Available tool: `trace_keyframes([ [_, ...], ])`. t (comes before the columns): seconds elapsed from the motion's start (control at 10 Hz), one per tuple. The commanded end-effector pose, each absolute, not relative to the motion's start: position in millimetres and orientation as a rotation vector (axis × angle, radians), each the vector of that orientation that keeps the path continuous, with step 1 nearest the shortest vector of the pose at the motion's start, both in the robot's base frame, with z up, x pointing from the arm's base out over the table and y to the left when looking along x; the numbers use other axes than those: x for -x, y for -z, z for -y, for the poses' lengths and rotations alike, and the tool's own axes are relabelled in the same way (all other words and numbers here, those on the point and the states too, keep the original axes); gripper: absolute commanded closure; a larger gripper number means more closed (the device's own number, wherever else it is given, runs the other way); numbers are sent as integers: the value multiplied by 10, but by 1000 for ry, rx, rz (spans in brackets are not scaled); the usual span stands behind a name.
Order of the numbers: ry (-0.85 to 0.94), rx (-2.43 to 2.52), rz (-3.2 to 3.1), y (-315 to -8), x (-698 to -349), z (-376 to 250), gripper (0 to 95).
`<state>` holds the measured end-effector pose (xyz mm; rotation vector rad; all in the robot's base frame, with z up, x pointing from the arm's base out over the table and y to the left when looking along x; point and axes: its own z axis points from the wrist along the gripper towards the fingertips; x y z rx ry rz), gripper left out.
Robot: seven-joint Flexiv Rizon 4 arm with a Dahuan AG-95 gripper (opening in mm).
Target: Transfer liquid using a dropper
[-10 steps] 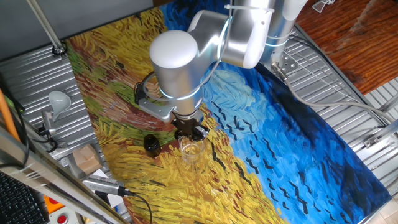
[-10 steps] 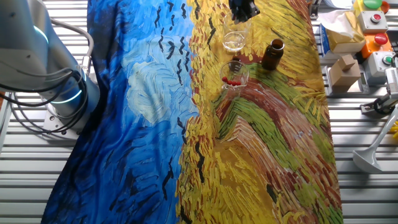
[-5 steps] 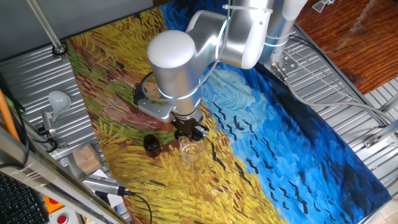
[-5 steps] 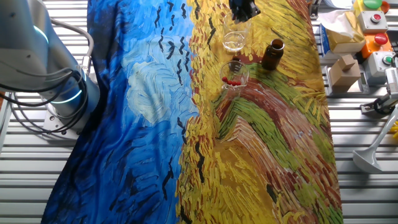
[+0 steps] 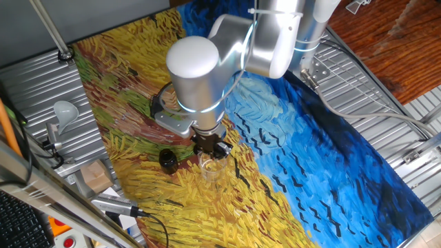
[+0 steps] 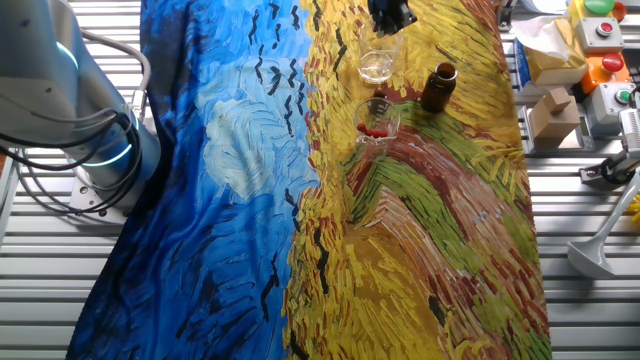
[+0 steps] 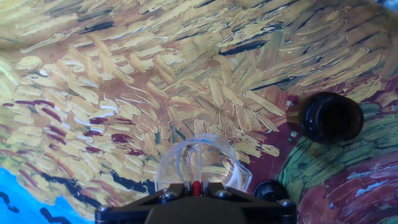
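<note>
Dropper (image 7: pixel 196 186) clenched in the tool (image 7: pixel 196 194) above a glass (image 7: pixel 202 163), brown bottle (image 7: pixel 331 117) beside.

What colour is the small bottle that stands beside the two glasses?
The bottle is dark brown, amber-like glass. The other fixed view shows it best.

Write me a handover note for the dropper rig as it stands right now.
Gripper: shut on the dropper, red bulb between the fingers, tube pointing down into the clear glass directly below the hand.
Brown bottle: open, upright, beside that glass; black cap on the cloth nearby.
Second glass: holds a few small red balls.
Done: a dropper picked and brought over the clear glass.
Left: can't tell from the frames whether liquid has been released; confirm, then return the dropper.
</note>
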<state>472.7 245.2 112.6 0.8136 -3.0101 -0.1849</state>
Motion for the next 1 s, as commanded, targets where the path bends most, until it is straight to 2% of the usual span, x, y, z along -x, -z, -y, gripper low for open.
trace_keyframes([
  [0.1, 179, -809, 3010, -1112, -4727, -2462, 950],
  [1.0, 186, -795, 3016, -1111, -4725, -2461, 950],
])
